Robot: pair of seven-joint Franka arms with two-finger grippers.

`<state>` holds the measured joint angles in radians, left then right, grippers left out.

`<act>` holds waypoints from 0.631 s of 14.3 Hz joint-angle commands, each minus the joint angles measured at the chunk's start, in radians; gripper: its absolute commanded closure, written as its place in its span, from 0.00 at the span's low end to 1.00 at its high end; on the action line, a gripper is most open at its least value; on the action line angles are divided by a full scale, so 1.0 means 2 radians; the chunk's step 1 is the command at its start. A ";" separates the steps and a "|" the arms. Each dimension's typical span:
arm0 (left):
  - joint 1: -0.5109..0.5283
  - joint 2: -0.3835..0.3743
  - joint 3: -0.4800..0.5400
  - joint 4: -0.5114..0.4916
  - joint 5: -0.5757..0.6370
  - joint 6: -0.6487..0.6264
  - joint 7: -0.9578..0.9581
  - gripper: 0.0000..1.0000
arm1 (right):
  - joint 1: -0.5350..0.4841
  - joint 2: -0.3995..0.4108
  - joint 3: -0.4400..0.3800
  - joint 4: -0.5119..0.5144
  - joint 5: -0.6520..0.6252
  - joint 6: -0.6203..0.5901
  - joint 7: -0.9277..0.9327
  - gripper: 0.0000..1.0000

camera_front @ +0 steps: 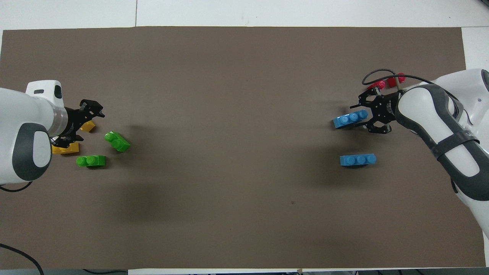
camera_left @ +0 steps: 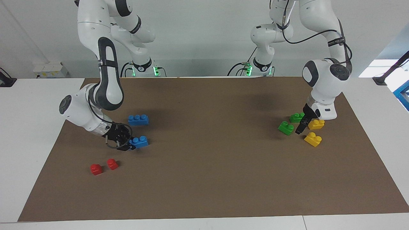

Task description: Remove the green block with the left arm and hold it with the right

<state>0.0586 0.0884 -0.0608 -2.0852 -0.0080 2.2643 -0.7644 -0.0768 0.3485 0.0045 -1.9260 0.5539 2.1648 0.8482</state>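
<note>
Left hand (camera_left: pixel 302 126) is a little way above the brown mat (camera_left: pixel 211 153) at the left arm's end of the worktop (camera_left: pixel 28 134), pointing down with a slight tilt, hovering over the bricks there. Its fingers are spread wide; nothing visibly gripped. Left arm (camera_left: pixel 322 86) drops in steeply, wrist bent over the cluster.

Around it: 2 green blocks and 2 yellow bricks. One green block (camera_left: pixel 286 127) lies just beside the fingertips, toward the table middle, turned at an angle. The 2nd green block (camera_left: pixel 297 117) is nearer to the robots, close to the hand. One yellow brick (camera_left: pixel 316 124) is right next to the hand, the other yellow brick (camera_left: pixel 313 139) farther from the robots.

Right hand (camera_left: pixel 129 146) is low at the right arm's end, turned sideways, opening at the end of a blue 3-stud brick (camera_left: pixel 139 141). Right arm (camera_left: pixel 105 83) is folded down, elbow up.

2nd blue 3-stud brick (camera_left: pixel 138 119) lies free, nearer to the robots. 2 small red bricks (camera_left: pixel 104 166) lie farther out.

All bricks glossy moulded plastic with round studs; mat is matte and flat.
</note>
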 commanded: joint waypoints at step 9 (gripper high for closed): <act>-0.002 -0.029 -0.006 0.111 0.003 -0.132 0.085 0.00 | -0.005 -0.130 0.008 0.100 -0.156 -0.228 0.045 0.16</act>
<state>0.0580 0.0680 -0.0695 -1.8770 -0.0080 2.0512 -0.6300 -0.0800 0.1307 0.0050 -1.7527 0.3054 1.7544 0.9704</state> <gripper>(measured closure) 0.000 0.198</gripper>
